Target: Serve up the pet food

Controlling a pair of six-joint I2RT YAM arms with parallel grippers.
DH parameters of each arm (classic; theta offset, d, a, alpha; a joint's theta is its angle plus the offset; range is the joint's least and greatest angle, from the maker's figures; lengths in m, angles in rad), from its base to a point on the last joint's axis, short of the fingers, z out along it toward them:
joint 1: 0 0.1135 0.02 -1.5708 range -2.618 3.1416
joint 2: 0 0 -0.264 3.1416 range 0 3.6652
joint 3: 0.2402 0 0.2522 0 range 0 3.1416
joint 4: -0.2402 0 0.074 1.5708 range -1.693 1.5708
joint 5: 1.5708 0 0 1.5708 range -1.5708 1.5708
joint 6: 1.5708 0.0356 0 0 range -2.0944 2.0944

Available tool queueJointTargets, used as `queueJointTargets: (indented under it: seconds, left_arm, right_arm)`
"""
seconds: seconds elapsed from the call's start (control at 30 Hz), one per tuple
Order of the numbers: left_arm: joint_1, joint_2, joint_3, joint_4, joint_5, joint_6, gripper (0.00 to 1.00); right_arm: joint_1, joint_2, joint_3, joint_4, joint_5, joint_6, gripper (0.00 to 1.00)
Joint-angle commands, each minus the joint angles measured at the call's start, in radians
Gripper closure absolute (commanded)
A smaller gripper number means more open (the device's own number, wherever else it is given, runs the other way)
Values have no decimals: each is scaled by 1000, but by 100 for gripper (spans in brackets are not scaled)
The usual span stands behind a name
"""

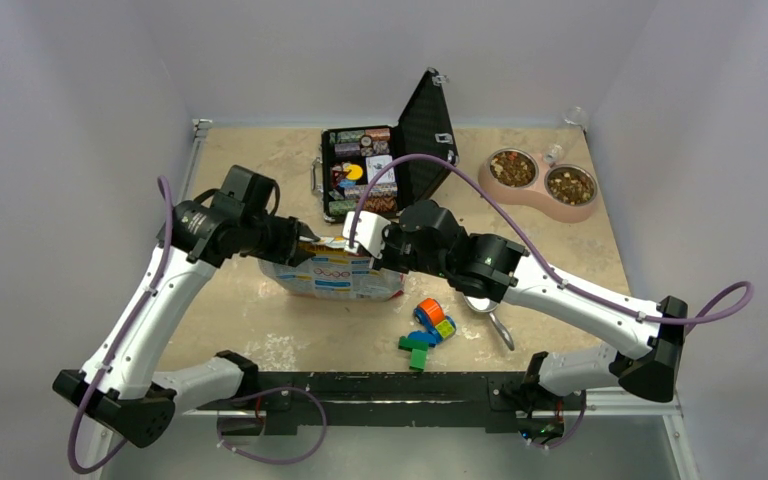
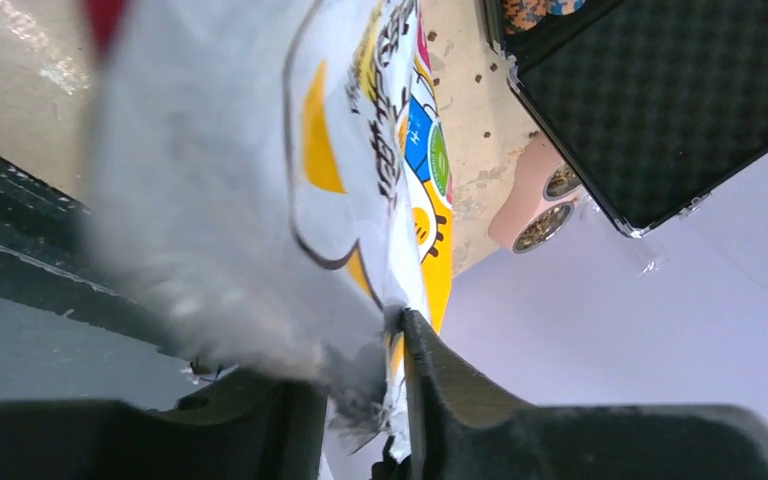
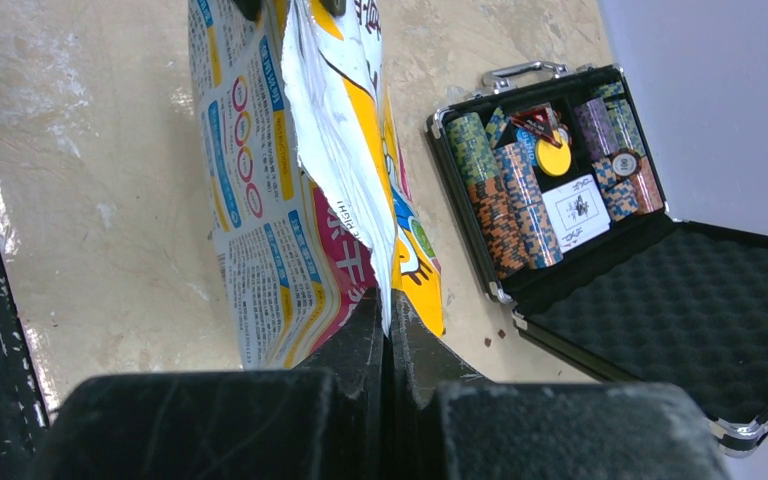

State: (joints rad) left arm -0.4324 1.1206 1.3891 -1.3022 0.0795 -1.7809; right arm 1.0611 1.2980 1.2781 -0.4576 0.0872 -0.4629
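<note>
The pet food bag [image 1: 345, 275], printed white, yellow, pink and blue, stands at the table's middle between both arms. My left gripper [image 1: 305, 250] is closing on its left top corner, and the crumpled bag edge [image 2: 260, 180] is between the fingers of that gripper [image 2: 365, 370]. My right gripper [image 1: 365, 240] is shut on the right top edge, the fingers of that gripper [image 3: 388, 320] closed flat on the bag [image 3: 290, 200]. Brown kibble [image 1: 512, 168] fills both cups of a pink double bowl [image 1: 543, 203] at the far right. The bag's contents are hidden.
An open black case of poker chips [image 1: 380, 170] stands just behind the bag, its lid up [image 3: 660, 310]. A few loose kibble bits [image 3: 495, 338] lie beside it. A metal scoop [image 1: 490, 315], a coloured cube and roll [image 1: 432, 318] and green and blue blocks [image 1: 415, 348] lie near the front. Walls enclose the table.
</note>
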Motion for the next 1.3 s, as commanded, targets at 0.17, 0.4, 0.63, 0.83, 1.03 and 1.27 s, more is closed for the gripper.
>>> queueJointTargets:
  seconds: [0.17, 0.4, 0.63, 0.83, 1.03, 1.27]
  left_arm:
    - [-22, 39, 1, 140, -7, -33, 100]
    - [-24, 39, 49, 79, -9, -66, 100]
    - [-102, 63, 29, 162, 55, -135, 52]
    - [-145, 92, 50, 214, 34, -139, 100]
    - [-140, 109, 164, 23, -71, -116, 100]
    - [-179, 78, 39, 205, 38, -167, 67]
  right_arm:
    - [-13, -20, 53, -42, 78, 8, 100]
    - [-14, -20, 58, -45, 69, 26, 100]
    - [-13, -13, 70, -50, 65, 32, 100]
    - [-13, -9, 79, -57, 73, 35, 100]
    - [-13, -20, 65, -50, 91, 42, 100]
    - [-13, -17, 79, -59, 81, 53, 100]
